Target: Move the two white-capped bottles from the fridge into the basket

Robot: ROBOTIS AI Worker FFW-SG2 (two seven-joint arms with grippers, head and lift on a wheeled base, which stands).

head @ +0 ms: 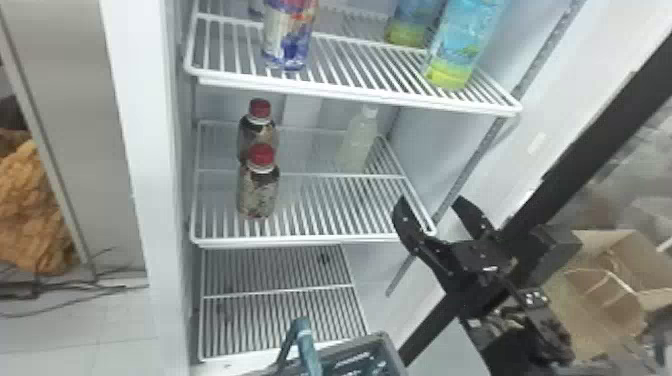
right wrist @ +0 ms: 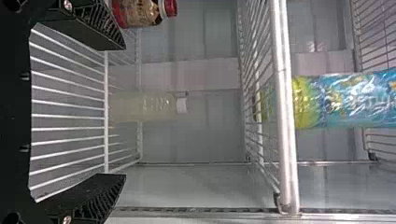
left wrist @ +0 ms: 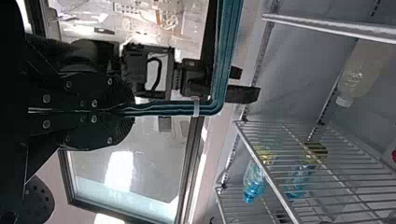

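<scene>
white-capped bottle [head: 359, 142] upright at the back of the middle wire shelf [head: 310, 241], just right of upper centre, with red-capped bottles [head: 258, 195] to its left and the upper wire shelf [head: 350, 95] overhead. the right gripper [head: 429, 201] gapes wide at centre right, while the left gripper [left wrist: 134, 111] pinches the teal basket handle [head: 306, 345], bottom centre; tiled floor [head: 75, 345] lower left, cardboard box [head: 582, 305] lower right.
</scene>
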